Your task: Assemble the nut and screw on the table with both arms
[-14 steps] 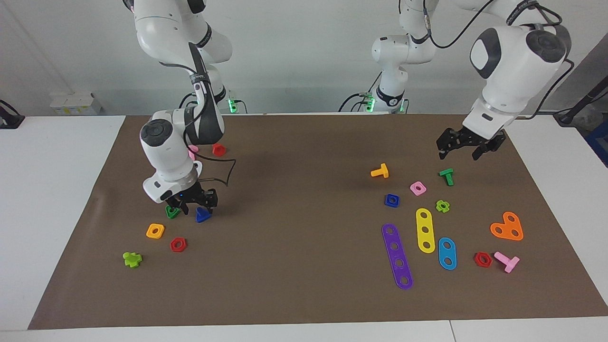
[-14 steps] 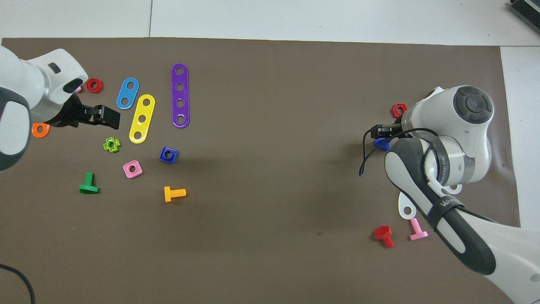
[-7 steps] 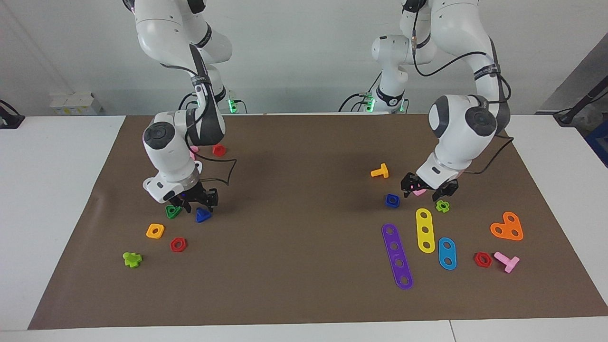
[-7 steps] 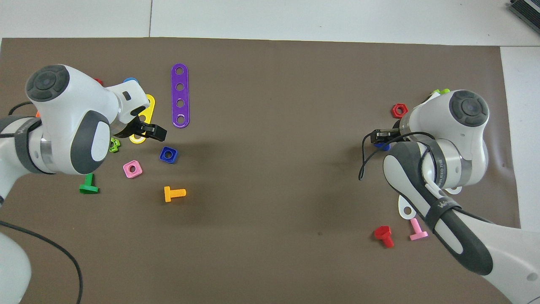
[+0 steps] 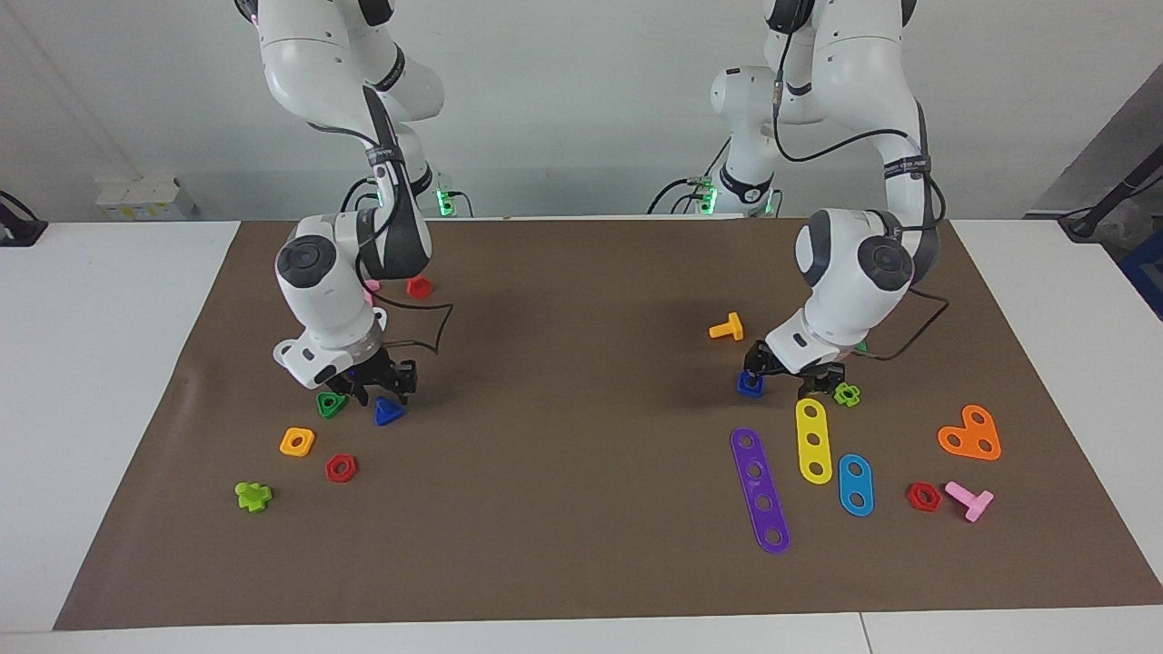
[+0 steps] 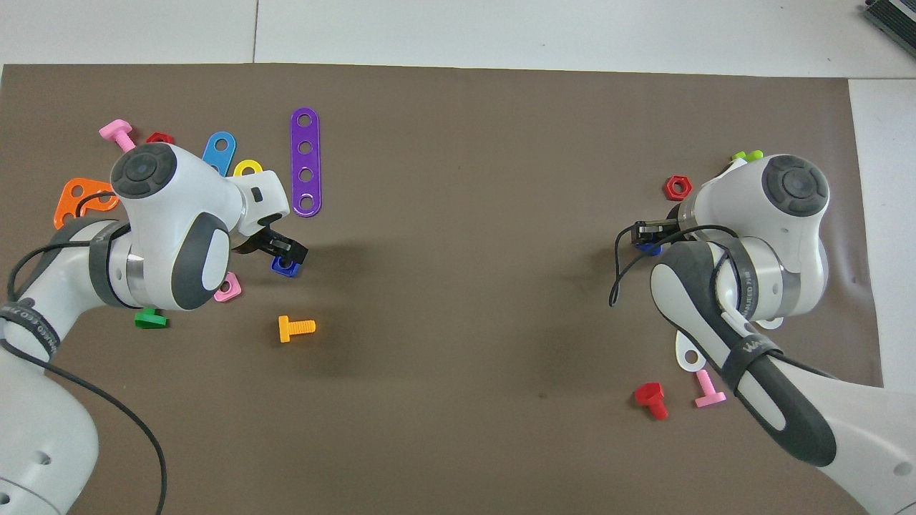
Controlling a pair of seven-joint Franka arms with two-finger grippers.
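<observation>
The dark blue square nut (image 5: 750, 385) (image 6: 284, 267) lies on the brown mat (image 5: 581, 454) toward the left arm's end. My left gripper (image 5: 782, 373) (image 6: 278, 247) hangs low and open, with one finger just over the nut's edge. The dark blue triangular-headed screw (image 5: 389, 411) (image 6: 650, 248) lies on the mat toward the right arm's end. My right gripper (image 5: 377, 381) (image 6: 647, 232) is low over it, open, with the screw under one finger.
Beside the nut lie an orange bolt (image 5: 727, 327), a yellow strip (image 5: 814, 440), a purple strip (image 5: 760, 490) and a green cross nut (image 5: 847, 393). Beside the screw lie a green triangular nut (image 5: 330, 404), an orange-yellow square nut (image 5: 297, 441) and a red hex nut (image 5: 341, 468).
The left arm has swung in from the mat's end and come down over the blue nut, now partly covering the pink nut. The right gripper has stayed over the screw.
</observation>
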